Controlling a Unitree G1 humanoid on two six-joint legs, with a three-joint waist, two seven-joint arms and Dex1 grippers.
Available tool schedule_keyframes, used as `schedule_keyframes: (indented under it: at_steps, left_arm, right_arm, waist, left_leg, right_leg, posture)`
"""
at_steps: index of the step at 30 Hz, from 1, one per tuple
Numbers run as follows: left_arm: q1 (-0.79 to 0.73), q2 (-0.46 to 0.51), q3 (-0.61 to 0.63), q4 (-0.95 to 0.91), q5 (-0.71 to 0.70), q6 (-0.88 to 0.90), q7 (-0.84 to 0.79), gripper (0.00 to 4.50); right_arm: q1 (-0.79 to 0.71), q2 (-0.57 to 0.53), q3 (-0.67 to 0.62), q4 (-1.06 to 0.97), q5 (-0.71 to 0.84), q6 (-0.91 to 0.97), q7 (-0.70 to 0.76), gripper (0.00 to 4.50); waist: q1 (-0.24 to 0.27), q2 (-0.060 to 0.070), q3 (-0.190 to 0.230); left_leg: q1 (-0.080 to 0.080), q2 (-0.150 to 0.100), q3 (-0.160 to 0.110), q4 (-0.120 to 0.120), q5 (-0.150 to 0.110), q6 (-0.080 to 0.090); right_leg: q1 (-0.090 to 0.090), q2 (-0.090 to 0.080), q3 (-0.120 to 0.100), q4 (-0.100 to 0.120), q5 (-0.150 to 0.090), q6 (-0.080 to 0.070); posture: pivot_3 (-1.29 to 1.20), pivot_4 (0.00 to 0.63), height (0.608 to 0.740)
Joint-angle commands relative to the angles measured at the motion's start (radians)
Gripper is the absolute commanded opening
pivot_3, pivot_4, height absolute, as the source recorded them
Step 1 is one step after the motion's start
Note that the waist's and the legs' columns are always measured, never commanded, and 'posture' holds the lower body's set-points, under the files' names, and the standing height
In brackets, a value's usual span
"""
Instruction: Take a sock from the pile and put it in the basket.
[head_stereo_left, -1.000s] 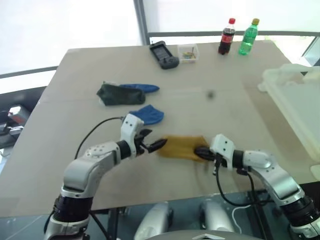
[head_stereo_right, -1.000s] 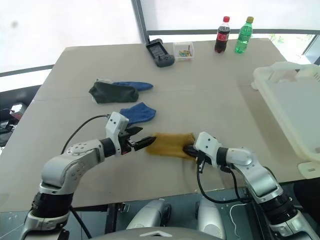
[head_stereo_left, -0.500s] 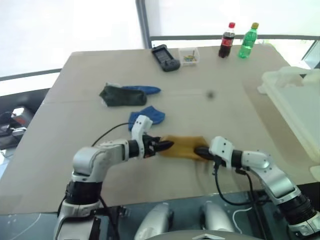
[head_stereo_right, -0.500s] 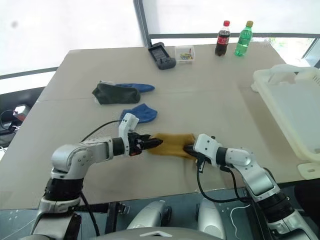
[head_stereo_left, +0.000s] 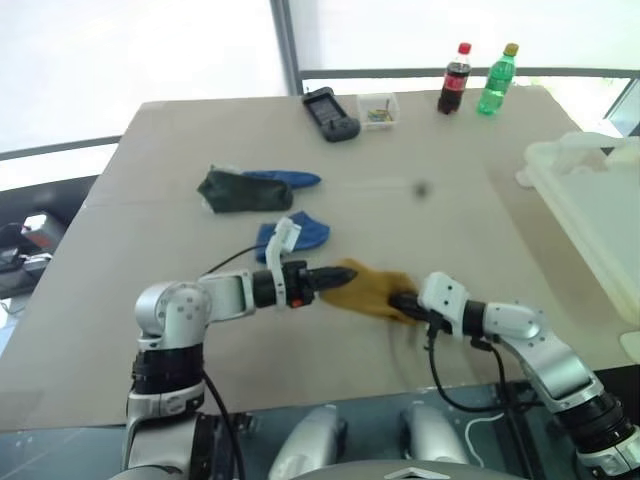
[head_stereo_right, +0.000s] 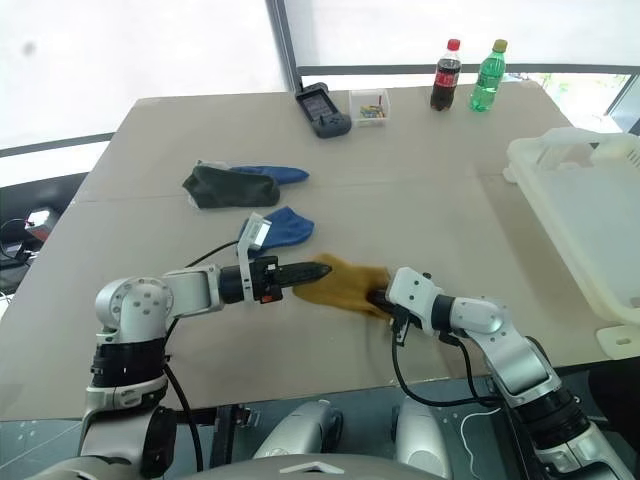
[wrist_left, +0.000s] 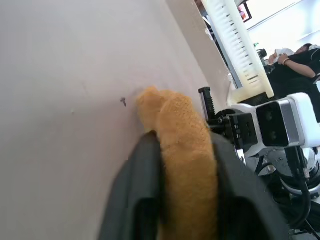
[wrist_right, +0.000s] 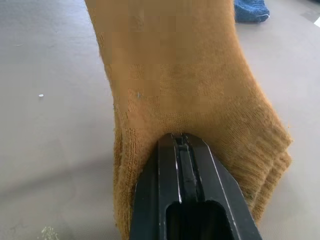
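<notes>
We see the yellow sock (head_stereo_left: 368, 290) near the front middle of the table (head_stereo_left: 450, 210), with a gripper at each end. The left gripper (head_stereo_left: 335, 275) is opening at the sock's left end: in the left wrist view the two black fingers (wrist_left: 137, 195) stand partly apart with a thick fold of yellow fabric between them, and that end is lifted off the table. The right gripper (head_stereo_left: 400, 302) grips the sock's right end; in the right wrist view its fingers (wrist_right: 187, 200) are fully closed side by side against the ribbed cuff, with the fabric draped over and around their tips. The sock spans the gap between the two grippers, bunched and raised on the left side. The rest of the pile lies farther back on the table, apart from the held sock: a blue sock (head_stereo_left: 300, 232) just behind the left arm, and a dark green sock (head_stereo_left: 232, 190) touching a second blue sock (head_stereo_left: 290, 179) beyond it. The basket (head_stereo_right: 580, 210) stands at the right edge of the table, well apart from both grippers. At the far edge we note a black device (head_stereo_left: 330, 110), a small clear box (head_stereo_left: 378, 108), a cola bottle (head_stereo_left: 453, 78) and a green bottle (head_stereo_left: 497, 78).
</notes>
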Motion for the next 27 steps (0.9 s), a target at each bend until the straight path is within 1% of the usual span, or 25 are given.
schedule_keyframes:
  at_steps: [1, 3, 10, 16, 19, 22, 27]
  left_arm:
    - [-0.02, -0.023, 0.014, -0.005, -0.027, 0.017, 0.029, 3.01]
    - [-0.026, -0.035, 0.015, 0.002, -0.041, 0.043, 0.04, 3.87]
    - [-0.054, -0.068, 0.046, 0.027, -0.109, 0.175, 0.059, 3.87]
    - [-0.107, -0.138, 0.082, 0.077, -0.147, 0.243, 0.092, 3.87]
    - [-0.134, -0.182, 0.075, 0.136, -0.142, 0.245, 0.128, 3.87]
    - [-0.168, -0.242, 0.099, 0.197, -0.135, 0.245, 0.162, 3.87]
    - [-0.217, -0.34, 0.092, 0.289, -0.084, 0.22, 0.206, 3.87]
  right_arm:
    - [0.009, -0.006, -0.02, -0.001, -0.011, 0.024, -0.007, 0.0]
    - [0.009, -0.007, -0.022, -0.002, -0.01, 0.026, -0.007, 0.0]
    - [0.008, -0.008, -0.029, -0.009, -0.008, 0.036, -0.009, 0.0]
    - [0.014, -0.006, -0.04, -0.021, -0.007, 0.046, -0.019, 0.0]
    - [0.02, -0.005, -0.047, -0.036, -0.002, 0.056, -0.027, 0.0]
    - [0.026, -0.007, -0.053, -0.05, 0.0, 0.064, -0.031, 0.0]
    - [0.034, -0.003, -0.065, -0.081, 0.007, 0.084, -0.047, 0.0]
  waist:
    - [0.0, 0.0, 0.0]
    - [0.0, 0.0, 0.0]
    - [0.0, 0.0, 0.0]
    - [0.002, -0.001, 0.001]
    - [0.001, -0.001, 0.001]
    - [0.001, -0.001, 0.001]
    - [0.002, -0.002, 0.001]
  left_leg:
    - [0.0, 0.0, 0.0, 0.0, 0.0, 0.0]
    - [0.0, 0.0, 0.0, 0.0, 0.0, 0.0]
    - [0.0, 0.0, 0.0, 0.0, 0.0, 0.0]
    - [0.0, 0.0, 0.0, 0.0, 0.0, 0.0]
    - [0.0, 0.0, 0.0, 0.0, 0.0, 0.0]
    - [0.0, 0.0, 0.0, 0.0, 0.0, 0.0]
    - [-0.001, 0.0, 0.0, 0.0, 0.0, 0.0]
  right_leg:
    - [0.0, 0.0, 0.0, 0.0, 0.0, 0.0]
    - [0.0, 0.0, 0.0, 0.0, 0.0, 0.0]
    - [0.0, 0.0, 0.0, 0.0, 0.0, 0.0]
    - [0.0, 0.0, 0.0, 0.0, 0.0, 0.0]
    - [0.0, 0.0, 0.0, 0.0, 0.0, 0.0]
    - [0.0, 0.0, 0.0, -0.001, 0.0, 0.0]
    - [0.0, 0.0, 0.0, -0.001, 0.0, 0.0]
  posture:
    - [0.0, 0.15, 0.74]
    - [0.0, 0.15, 0.74]
    - [0.0, 0.15, 0.74]
    - [0.0, 0.15, 0.74]
    - [0.0, 0.15, 0.74]
    - [0.0, 0.15, 0.74]
    - [0.0, 0.15, 0.74]
